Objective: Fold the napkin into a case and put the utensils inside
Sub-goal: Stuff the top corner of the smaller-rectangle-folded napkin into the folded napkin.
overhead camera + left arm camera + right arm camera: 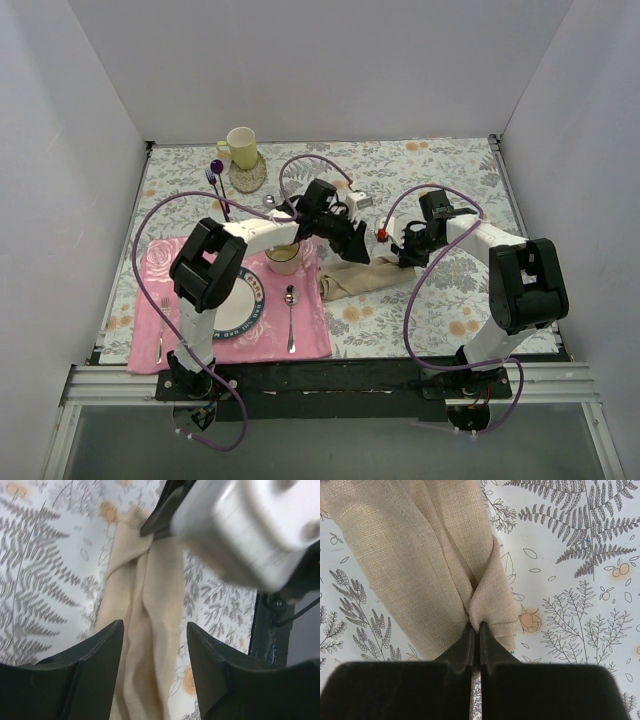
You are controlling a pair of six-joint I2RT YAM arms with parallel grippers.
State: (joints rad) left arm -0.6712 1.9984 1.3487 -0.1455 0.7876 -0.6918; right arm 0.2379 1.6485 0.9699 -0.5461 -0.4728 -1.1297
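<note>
Top view first: the napkin (362, 278) lies bunched into a rumpled strip on the grey floral tablecloth (450, 170), its left end just beside the pink placemat (250, 335). The left tool (356, 254) hangs over the middle of the strip, its arm reaching across a plate (252, 292) and a cup (283, 262). The right tool (405, 262) is down at the strip's right end. On the placemat, the silver spoon (290, 318) lies to the right of the plate and the silver fork (161, 325) to its left, both apart from the cloth. A yellow mug (240, 147) stands at the far side.

Over to the left wrist: the left tool (155, 627) has its jaws partly open. The dark fingers (97, 675) straddle the napkin (152, 605), which runs lengthwise between them in soft folds, and nothing is gripped. Up ahead, the right tool (148, 530) pinches the far end of the cloth, which gathers to a point there.

Right wrist now: the right tool (476, 627) has its jaws pressed tight together, a fold of the napkin (405, 555) nipped at the very tips. The cloth fans away from the pinch in two broad folds over the tablecloth (570, 605).
</note>
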